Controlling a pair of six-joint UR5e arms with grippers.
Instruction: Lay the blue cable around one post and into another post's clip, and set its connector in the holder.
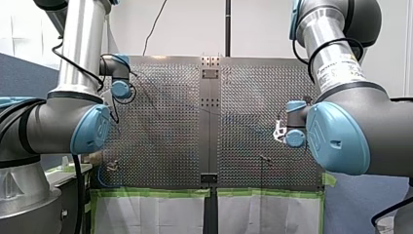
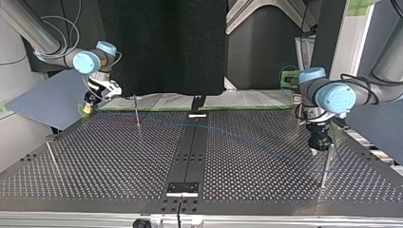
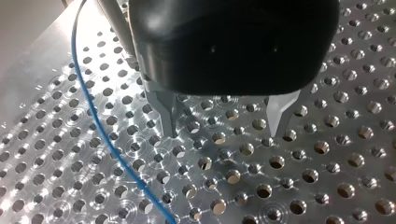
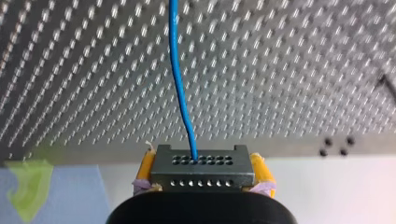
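Two notes for you: right gripper [image 4: 204, 170] clamps the connector [image 4: 201, 161], blue cable [image 4: 180, 79] leading straight ahead of it; left gripper [image 3: 223, 122] wide, empty, cable lying just beside one finger [image 3: 167, 114], likely your nearer routing hand.

Blue cable [image 2: 223, 133] slants across table [image 2: 119, 166]; post [image 2: 325, 166] just beside left tool [image 2: 314, 151]; near edge open.

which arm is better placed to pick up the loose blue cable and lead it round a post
Left. My left hand is open, low over the table, with the blue cable just beside it and a post close by. My right hand is shut on the connector.
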